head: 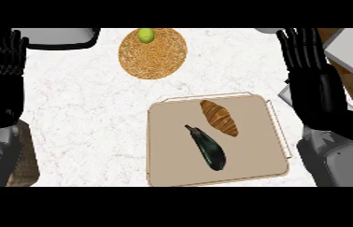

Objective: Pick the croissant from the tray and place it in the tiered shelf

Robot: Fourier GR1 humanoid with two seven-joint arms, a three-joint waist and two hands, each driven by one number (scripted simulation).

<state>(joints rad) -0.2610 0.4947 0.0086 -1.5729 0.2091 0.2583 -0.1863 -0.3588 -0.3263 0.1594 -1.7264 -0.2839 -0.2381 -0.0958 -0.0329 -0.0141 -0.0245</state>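
Just beside croissant (219,118), eggplant (207,148), same tray (257,146), lime (146,35) on mat (153,58)

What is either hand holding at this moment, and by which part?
Nothing is held. The left hand and right hand rest open at the view's side edges. The croissant lies untouched on the tray.

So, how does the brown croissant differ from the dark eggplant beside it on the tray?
The golden-brown ridged croissant is layered; the dark glossy eggplant is smooth. The croissant is shorter and lies farther from the robot; the eggplant is longer and tapers to a thin stem. Both lie flat on the beige tray, slanted alike.
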